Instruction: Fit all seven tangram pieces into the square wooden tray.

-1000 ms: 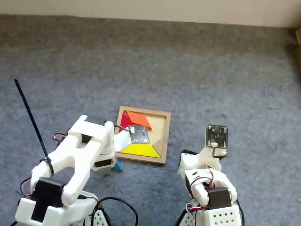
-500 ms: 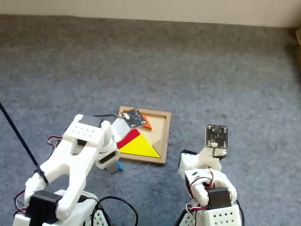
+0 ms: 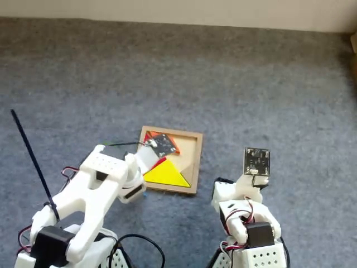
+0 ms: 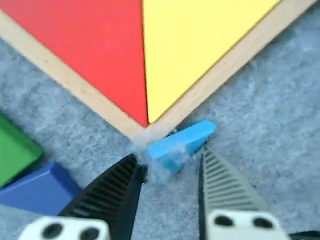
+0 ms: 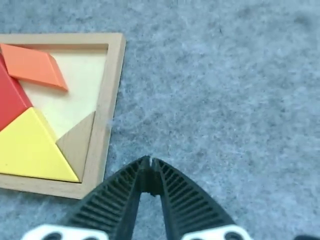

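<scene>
Roughly crosswise between the jaws lies the light-blue piece

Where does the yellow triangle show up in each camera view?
High view: yellow triangle in the tray, at its near edge.
Left wrist view: yellow triangle at the tray's corner, just past the light blue piece.
Right wrist view: yellow triangle beside the plain wooden triangle.
Shared landmark: the red piece along one of its edges.
</scene>
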### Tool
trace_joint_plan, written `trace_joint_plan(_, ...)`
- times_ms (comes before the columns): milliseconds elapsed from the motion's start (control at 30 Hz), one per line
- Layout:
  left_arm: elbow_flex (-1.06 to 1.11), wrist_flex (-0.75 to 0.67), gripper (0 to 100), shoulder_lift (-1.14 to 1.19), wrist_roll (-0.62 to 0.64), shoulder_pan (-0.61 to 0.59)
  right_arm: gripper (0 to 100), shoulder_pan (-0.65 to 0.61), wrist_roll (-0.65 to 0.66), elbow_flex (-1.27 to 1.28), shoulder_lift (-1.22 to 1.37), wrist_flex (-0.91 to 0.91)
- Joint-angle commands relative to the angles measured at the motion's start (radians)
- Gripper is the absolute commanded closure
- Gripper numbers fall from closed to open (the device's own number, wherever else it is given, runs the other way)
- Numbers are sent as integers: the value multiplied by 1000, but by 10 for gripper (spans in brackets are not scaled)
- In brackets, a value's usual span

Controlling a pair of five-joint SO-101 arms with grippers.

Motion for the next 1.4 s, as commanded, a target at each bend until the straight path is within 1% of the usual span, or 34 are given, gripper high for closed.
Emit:
trace_joint_plan(0,10,0,899,-31,9,70,994,12,14,116,-12,-31)
trace_joint_plan(167,7,37,963,-33,71,110,994,12,14,116,-12,-31)
trace_joint_plan(300,7,66,992,-33,75,120,994,12,14,116,-12,-31)
trace_joint_plan(433,5,86,995,-33,75,117,994,12,14,116,-12,-31)
trace_joint_plan(533,-25,147,995,-48,77,120,994,12,14,116,-12,-31)
trace_joint_plan(733,-119,316,995,-260,77,120,994,12,14,116,-12,-31)
trace_joint_plan(833,-162,341,995,-360,78,120,994,12,14,116,-12,-31)
trace_joint_plan(933,-174,325,995,-392,78,120,994,12,14,116,-12,-31)
trace_joint_plan(1033,-160,186,995,-390,80,116,994,12,14,116,-12,-31)
trace_joint_plan(1267,-12,-258,995,-390,80,120,994,12,14,116,-12,-31)
trace_joint_plan(1367,35,-371,995,-390,80,122,994,12,14,116,-12,-31)
